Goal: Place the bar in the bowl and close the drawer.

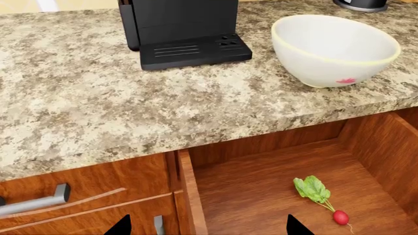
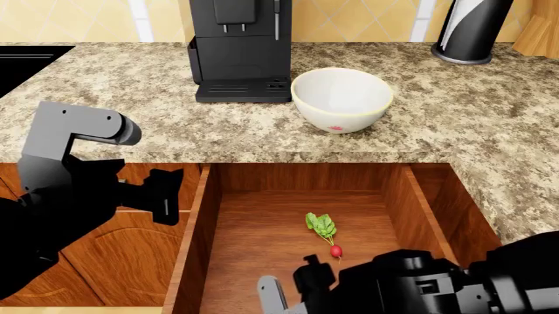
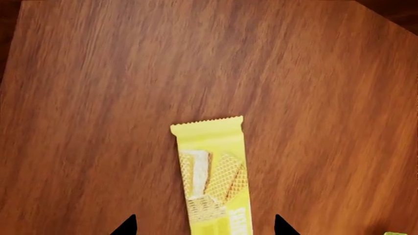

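Observation:
The bar [image 3: 212, 171], a yellow wafer wrapper, lies flat on the wooden floor of the open drawer [image 3: 130, 73]. My right gripper [image 3: 203, 226] hangs open just over the bar, one fingertip on either side and neither touching it. In the head view the right arm hides the bar near the front of the drawer [image 2: 201, 235]. The white bowl [image 2: 341, 98] stands upright on the granite counter behind the drawer, its pink mark showing in the left wrist view too [image 1: 333, 54]. My left gripper [image 1: 209, 227] is open with nothing in it, by the drawer's left wall [image 1: 189, 191].
A small red radish with green leaves [image 2: 328, 232] lies mid-drawer [image 1: 320, 196]. A black coffee machine [image 2: 240, 46] stands left of the bowl. A dark cylinder [image 2: 467, 29] is at the back right. Closed drawer fronts with silver handles [image 1: 39, 200] sit left of the open drawer.

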{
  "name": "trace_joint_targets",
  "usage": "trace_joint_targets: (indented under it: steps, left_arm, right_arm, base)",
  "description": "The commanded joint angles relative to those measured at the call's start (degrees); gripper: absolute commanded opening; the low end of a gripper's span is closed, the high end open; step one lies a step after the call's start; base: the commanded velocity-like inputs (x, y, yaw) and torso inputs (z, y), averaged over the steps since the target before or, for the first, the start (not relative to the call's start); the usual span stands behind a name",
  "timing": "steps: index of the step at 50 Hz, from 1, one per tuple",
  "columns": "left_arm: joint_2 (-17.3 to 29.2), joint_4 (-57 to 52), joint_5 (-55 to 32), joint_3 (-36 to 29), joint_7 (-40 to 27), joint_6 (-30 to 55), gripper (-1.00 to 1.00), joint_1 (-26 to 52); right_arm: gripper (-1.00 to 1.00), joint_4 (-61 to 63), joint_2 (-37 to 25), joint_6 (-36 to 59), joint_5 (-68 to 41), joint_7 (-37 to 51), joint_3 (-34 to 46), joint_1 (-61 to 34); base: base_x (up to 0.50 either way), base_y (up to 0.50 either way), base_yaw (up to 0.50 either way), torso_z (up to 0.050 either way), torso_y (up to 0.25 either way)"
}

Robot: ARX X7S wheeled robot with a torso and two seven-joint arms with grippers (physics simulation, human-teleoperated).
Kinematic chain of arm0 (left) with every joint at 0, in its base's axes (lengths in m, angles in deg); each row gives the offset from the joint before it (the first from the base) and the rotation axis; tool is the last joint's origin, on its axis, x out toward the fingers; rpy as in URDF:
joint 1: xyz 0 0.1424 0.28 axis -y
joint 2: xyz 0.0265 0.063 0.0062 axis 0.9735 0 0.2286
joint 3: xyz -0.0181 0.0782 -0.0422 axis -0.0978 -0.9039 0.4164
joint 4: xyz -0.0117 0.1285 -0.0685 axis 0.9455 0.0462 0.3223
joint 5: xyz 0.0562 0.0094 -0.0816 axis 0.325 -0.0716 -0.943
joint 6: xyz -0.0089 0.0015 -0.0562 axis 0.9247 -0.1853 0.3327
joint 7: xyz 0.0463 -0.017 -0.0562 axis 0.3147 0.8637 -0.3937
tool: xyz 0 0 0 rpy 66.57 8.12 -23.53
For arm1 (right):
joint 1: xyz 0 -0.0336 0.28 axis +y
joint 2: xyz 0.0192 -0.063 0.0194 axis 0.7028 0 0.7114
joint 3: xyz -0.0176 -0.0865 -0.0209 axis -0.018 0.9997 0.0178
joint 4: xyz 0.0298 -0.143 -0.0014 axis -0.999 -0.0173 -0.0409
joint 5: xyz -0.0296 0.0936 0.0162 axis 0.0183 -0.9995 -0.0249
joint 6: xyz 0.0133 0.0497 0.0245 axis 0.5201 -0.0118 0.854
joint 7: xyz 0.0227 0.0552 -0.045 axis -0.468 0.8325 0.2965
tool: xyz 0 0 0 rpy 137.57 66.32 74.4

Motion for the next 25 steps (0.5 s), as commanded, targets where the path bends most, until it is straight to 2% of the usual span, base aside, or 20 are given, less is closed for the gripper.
trace_joint_targets:
  steps: [1, 25]
  left_arm:
    - [0.14, -0.07, -0.24, -0.29, -0.15, -0.31, 1.00, 0.04]
    - [0.84, 0.00, 0.34, -0.36, 0.78, -0.88, 1.00, -0.40]
  right_arm:
    - [1.00, -2.02, 0.45, 0.28, 1.74, 0.38, 1.44, -0.02]
    - [1.00, -5.52, 1.93, -1.97, 3.79, -0.09, 2.78, 0.82]
  base:
    - [0.00, 0.00, 0.00, 0.000, 0.000]
    - [0.00, 0.00, 0.00, 0.000, 0.000]
